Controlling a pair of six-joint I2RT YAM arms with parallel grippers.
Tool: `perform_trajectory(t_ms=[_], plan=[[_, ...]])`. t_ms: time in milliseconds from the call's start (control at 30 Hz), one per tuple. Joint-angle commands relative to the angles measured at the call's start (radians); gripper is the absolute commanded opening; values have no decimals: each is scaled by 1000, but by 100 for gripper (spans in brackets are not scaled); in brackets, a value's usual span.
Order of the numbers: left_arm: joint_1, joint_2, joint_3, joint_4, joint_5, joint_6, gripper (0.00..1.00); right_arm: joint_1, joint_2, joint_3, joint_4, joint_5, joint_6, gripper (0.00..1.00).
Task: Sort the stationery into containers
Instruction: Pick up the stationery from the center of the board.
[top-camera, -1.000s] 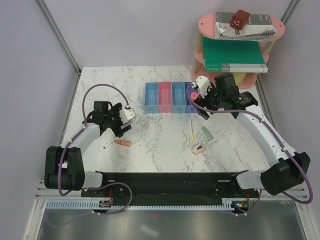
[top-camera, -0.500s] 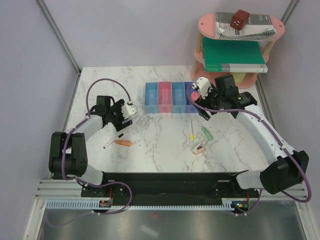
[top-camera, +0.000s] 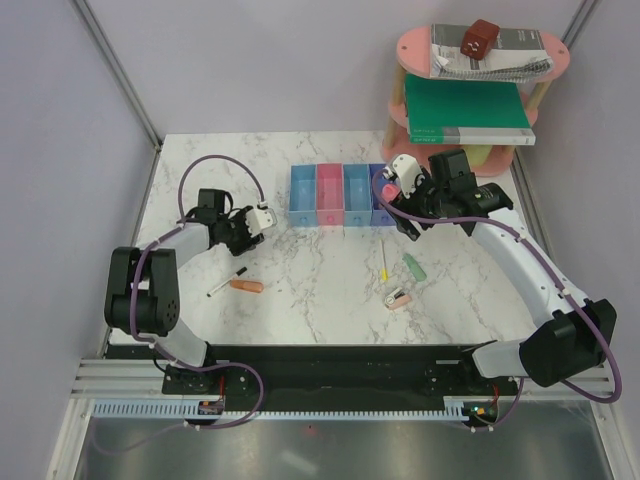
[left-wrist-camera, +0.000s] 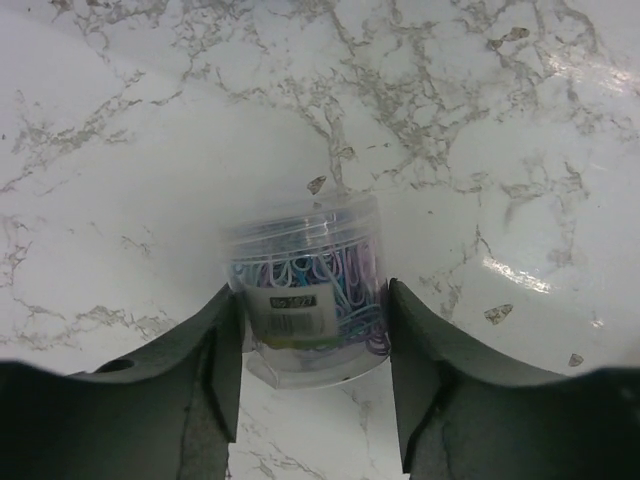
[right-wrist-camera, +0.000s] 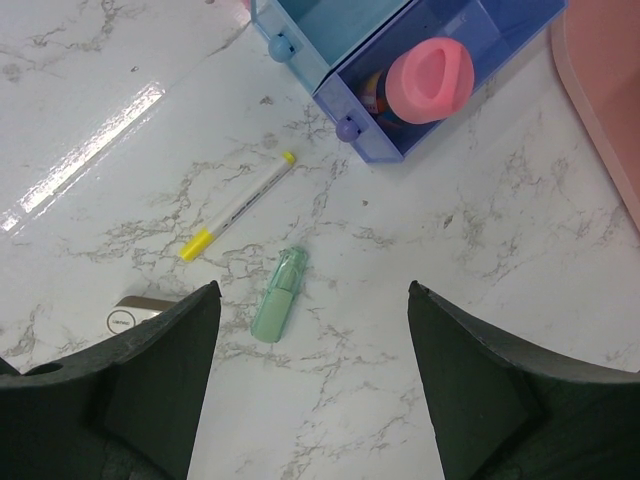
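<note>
My left gripper (left-wrist-camera: 312, 300) is closing on a clear tub of blue and purple clips (left-wrist-camera: 305, 250), low over the table; it sits left of the bins in the top view (top-camera: 243, 232). My right gripper (right-wrist-camera: 313, 290) is open and empty above the green cap-shaped piece (right-wrist-camera: 279, 295), near the dark blue bin (right-wrist-camera: 505, 40). The pink cylinder (right-wrist-camera: 430, 80) lies in that bin. The thin yellow pen (right-wrist-camera: 238, 204) and part of the peach clip (right-wrist-camera: 130, 315) lie nearby. The orange stick (top-camera: 246, 285) and black pen (top-camera: 225, 283) lie near the front left.
The joined row of bins, light blue (top-camera: 303, 195), pink (top-camera: 330, 195), light blue (top-camera: 356, 195), stands at the middle back. A pink three-tier shelf (top-camera: 410, 45) with a green book (top-camera: 465, 110) and a folded newspaper (top-camera: 500, 60) stands at the back right.
My left gripper has moved away from the orange stick and black pen, toward the back, as its arm folded in. The right arm has hardly moved.
</note>
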Motion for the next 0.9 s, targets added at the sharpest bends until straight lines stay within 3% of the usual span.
perform_trajectory(t_ms=[0,67,233,433,567,733,867], plan=[[3,6,43,7,15,-3,44,-4,-7,42,7,-42,-2,82],[3,-11,38,7,9,-3,31,-6,-8,45,3,-57,1,83],[1,-112,11,-2,-3,12,31,-4,-7,63,-16,-133,16,83],[-23,-415,-38,-56,-8,20,31,-3,30,152,-72,-331,39,85],[-74,-674,-84,-94,23,26,21,-4,90,238,-93,-527,82,86],[-250,-955,-137,-105,2,44,18,-4,162,318,-93,-790,156,86],[-397,-1043,-170,-105,-78,67,17,-4,240,402,-94,-942,196,86]])
